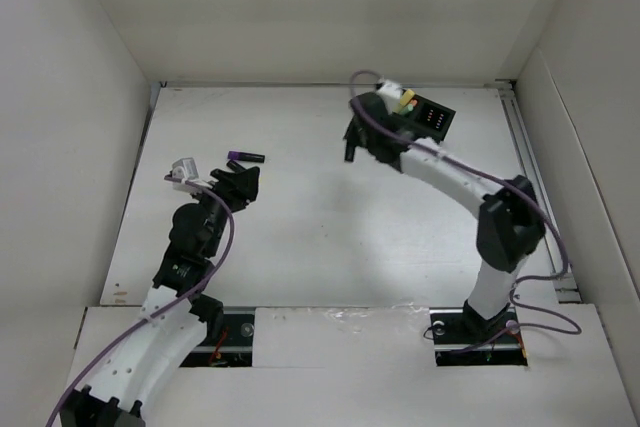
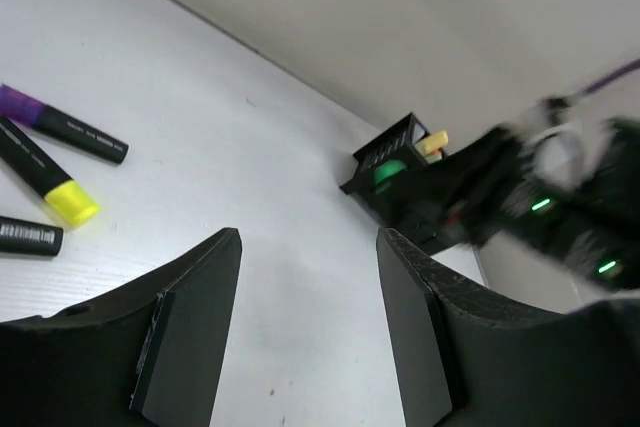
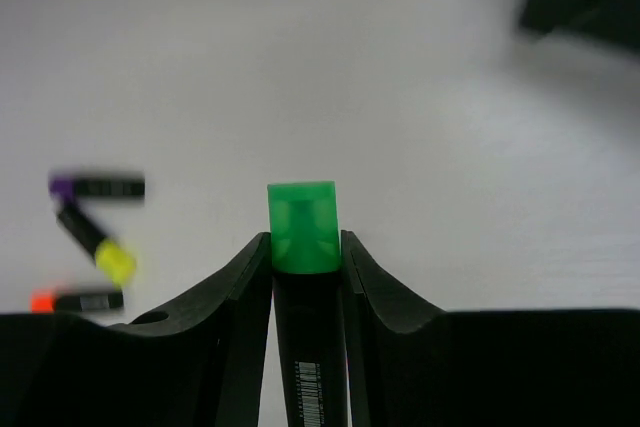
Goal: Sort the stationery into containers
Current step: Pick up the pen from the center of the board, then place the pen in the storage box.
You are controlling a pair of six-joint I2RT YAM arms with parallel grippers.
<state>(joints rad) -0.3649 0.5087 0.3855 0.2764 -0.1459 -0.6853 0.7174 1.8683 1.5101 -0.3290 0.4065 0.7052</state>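
**Right gripper clamps a green highlighter; left gripper gapes over the table**

The white table point(image 1: 320, 237) carries everything. The right arm point(image 1: 450, 179) reaches to the far side and the left arm point(image 1: 185, 247) stretches over the left half.

The black organiser box point(image 1: 437, 117) stands just beside the right arm's wrist. From the left wrist camera it lies well ahead and to the right of the left fingers point(image 2: 200, 327). A yellow-tipped pen point(image 2: 433, 142) stands up out of one compartment.

The left gripper point(image 2: 308, 237) has its fingers wide apart, with nothing but bare table between them. The right gripper point(image 3: 305, 242) is closed tight on the green highlighter point(image 3: 303, 227). The highlighter's black barrel runs back between the two fingers and its green cap pokes out just past the tips.

Three loose pens lie on the table, ahead and to the left of both pairs of fingers:
- The purple-capped pen point(image 2: 60, 125) lies farthest out.
- The yellow-capped pen point(image 2: 45, 177) lies next to it, and the two nearly meet at one end.
- The orange-capped pen point(image 3: 80, 300) is nearest. The left wrist view cuts it off at the frame edge.
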